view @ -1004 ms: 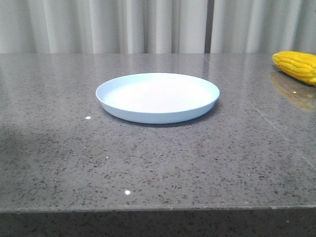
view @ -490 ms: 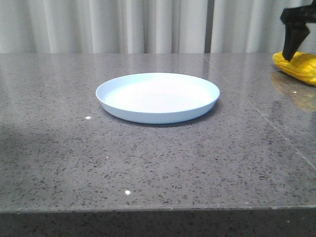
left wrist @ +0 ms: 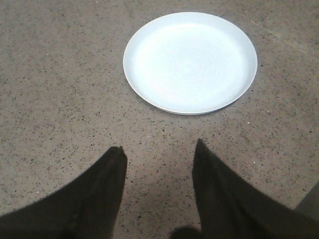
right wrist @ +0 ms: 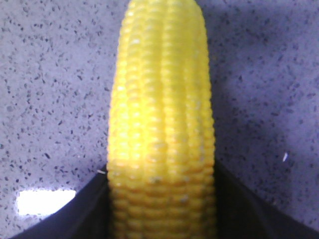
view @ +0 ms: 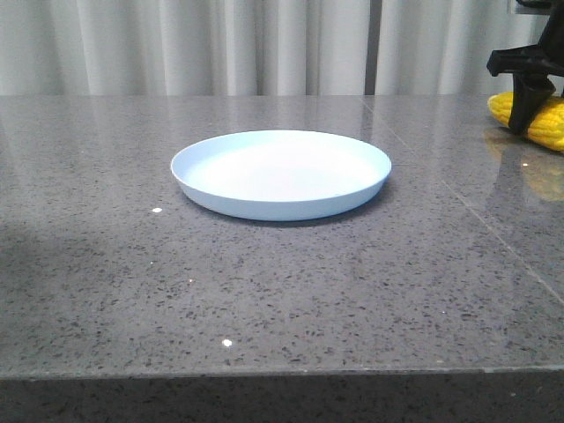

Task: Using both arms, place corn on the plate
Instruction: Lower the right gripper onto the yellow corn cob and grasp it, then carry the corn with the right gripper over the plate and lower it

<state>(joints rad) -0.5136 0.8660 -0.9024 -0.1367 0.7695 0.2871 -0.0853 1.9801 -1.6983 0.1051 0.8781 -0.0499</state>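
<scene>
My right gripper point(view: 529, 110) is down at the far right edge of the table point(view: 264, 291), and its two dark fingers point(right wrist: 65, 214) stand on either side of the corn point(view: 548, 119). In my right wrist view the cob point(right wrist: 162, 124) runs lengthwise between them, bright yellow, its rows of kernels filling the middle of the picture. The fingers sit right against its sides at the lower end, but I cannot tell whether they are already squeezing it or only flanking it. The corn lies flat on the grey speckled stone, its rounded tip pointing left toward the middle of the table in the front view, with part of it cut off by the picture's right edge.

The plate point(view: 282, 174) sits in the middle of the table, well to the left of the corn and apart from it. It is pale blue, round and shallow, with nothing on it.

My left gripper point(left wrist: 159, 154) does not show in the front view. From its own wrist camera I see its two dark fingers point(left wrist: 107, 184) spread apart with bare tabletop between them, holding nothing. The plate point(left wrist: 149, 84) lies just beyond their tips, not touching them.

Pale curtains point(view: 220, 44) hang behind the far edge of the table.
</scene>
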